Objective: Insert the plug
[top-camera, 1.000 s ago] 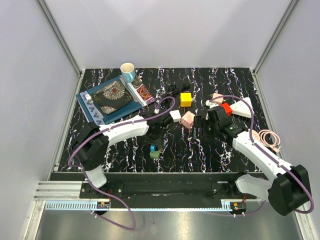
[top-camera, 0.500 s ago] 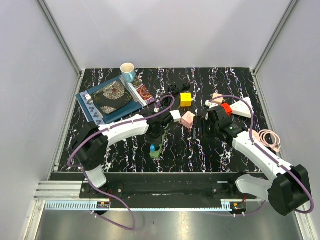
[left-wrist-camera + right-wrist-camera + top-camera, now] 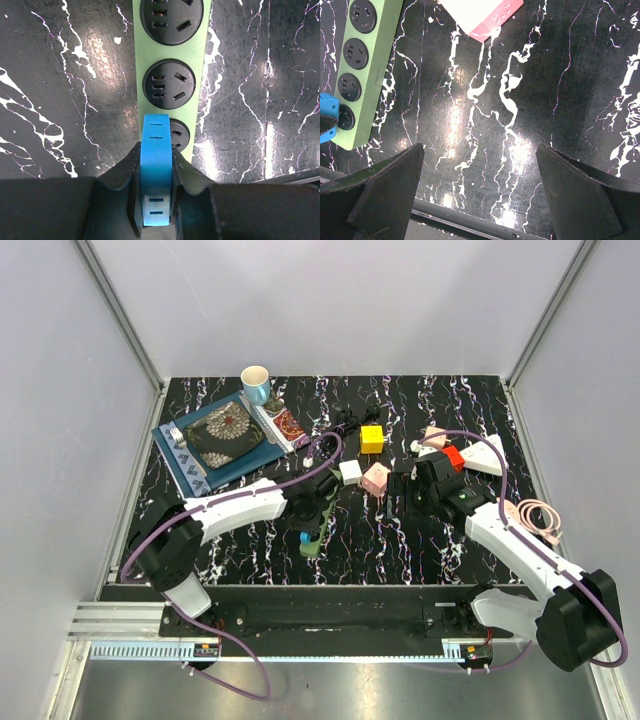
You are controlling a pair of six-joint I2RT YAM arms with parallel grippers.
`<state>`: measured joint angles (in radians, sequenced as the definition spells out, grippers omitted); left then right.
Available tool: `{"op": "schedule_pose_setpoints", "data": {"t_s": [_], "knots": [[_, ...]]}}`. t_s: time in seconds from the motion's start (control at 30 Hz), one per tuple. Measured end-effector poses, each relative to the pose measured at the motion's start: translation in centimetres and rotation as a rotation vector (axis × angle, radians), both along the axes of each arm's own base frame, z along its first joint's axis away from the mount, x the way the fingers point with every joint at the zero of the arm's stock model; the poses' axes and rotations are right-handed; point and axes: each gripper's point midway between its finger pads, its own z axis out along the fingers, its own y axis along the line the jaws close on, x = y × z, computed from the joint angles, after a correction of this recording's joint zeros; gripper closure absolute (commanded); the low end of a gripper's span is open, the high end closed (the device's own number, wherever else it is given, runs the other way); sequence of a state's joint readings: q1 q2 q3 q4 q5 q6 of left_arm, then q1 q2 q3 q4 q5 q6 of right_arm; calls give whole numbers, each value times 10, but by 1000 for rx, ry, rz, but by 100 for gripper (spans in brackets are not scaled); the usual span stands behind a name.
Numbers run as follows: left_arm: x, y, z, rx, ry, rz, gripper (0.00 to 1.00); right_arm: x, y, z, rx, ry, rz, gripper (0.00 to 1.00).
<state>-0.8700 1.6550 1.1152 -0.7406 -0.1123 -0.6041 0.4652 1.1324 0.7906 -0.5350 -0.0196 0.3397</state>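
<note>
The plug [image 3: 156, 170] is over one end of the power strip [image 3: 172, 52], which lies on the table [image 3: 60, 75]

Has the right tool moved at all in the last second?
No. In the top view the right tool keeps the same spot beside the red block, standing open.

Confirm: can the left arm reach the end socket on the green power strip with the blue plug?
Probably yes. The left fingers grip the blue plug, and its tip sits right at the end socket of the green power strip. Nothing lies between them.
</note>
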Motion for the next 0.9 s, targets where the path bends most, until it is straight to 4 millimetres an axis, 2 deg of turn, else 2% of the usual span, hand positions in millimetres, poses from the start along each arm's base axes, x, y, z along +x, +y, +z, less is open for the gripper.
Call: {"op": "schedule_pose_setpoints", "data": {"t_s": [0.07, 0.17, 0.23, 0.3, 0.33, 0.4, 0.5, 0.57, 0.7, 0.83, 0.9], "knots": [[0, 0, 0, -10, -9, 0, 99, 0, 0, 0, 0, 0, 0, 0], [1, 0, 0, -13, -15, 0, 88, 0, 0, 0, -1, -1, 1, 0], [1, 0, 0, -11, -17, 0, 73, 0, 0, 0, -2, -1, 2, 0], [2, 0, 1, -7, -21, 1, 63, 0, 0, 0, -2, -2, 2, 0], [2, 0, 1, -3, -22, 1, 53, 1, 0, 1, -1, -3, 2, 0], [-1, 4, -1, 20, -9, 3, 47, 1, 0, 2, 1, -8, 3, 0], [1, 8, 5, 46, -13, -1, 29, 3, 1, 8, 8, -23, 3, 0], [9, 3, 16, 33, -42, 4, 15, 6, 3, 15, 16, -38, 3, 0], [28, -7, 45, -11, -118, 19, 1, 12, 6, 27, 27, -70, 8, 0], [44, -8, 90, -86, -232, 44, 1, 21, 11, 38, 30, -90, 25, 0], [49, -1, 112, -127, -287, 62, 1, 29, 17, 41, 31, -84, 38, 0]]}}
